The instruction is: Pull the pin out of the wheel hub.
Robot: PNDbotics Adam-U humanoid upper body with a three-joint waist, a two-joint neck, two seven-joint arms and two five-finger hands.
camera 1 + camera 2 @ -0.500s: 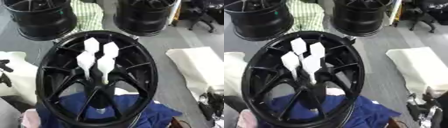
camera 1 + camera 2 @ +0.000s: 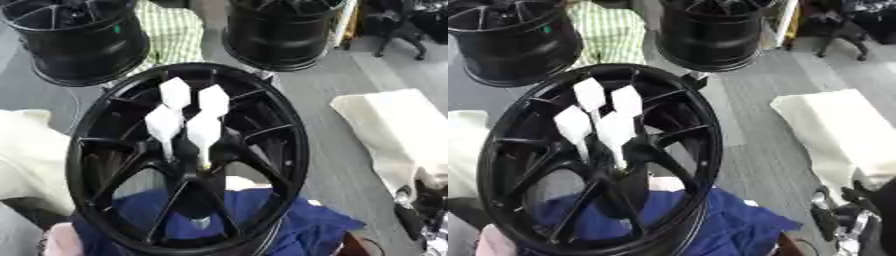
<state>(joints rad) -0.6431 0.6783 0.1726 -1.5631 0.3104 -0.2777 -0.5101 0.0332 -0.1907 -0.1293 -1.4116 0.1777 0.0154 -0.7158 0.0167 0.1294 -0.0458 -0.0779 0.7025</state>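
Standing tilted in the left eye view, a glossy black spoked wheel (image 2: pixel 188 160) holds four white cube-headed pins (image 2: pixel 188 117) clustered in its hub, over blue cloth (image 2: pixel 289 225) on grey floor (image 2: pixel 324 100), with two more black rims (image 2: pixel 74 40) behind. Turning to the right eye view, cream cloth (image 2: pixel 837 130) lies beside it, and the right hand (image 2: pixel 859 210) shows dark at the lower corner; whether its fingers are apart I cannot tell.

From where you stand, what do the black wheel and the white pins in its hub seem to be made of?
The wheel looks like cast metal with a glossy black coat: its rim shows soft highlights. The white pins look like matte plastic, smooth and faceted, though I cannot be sure.
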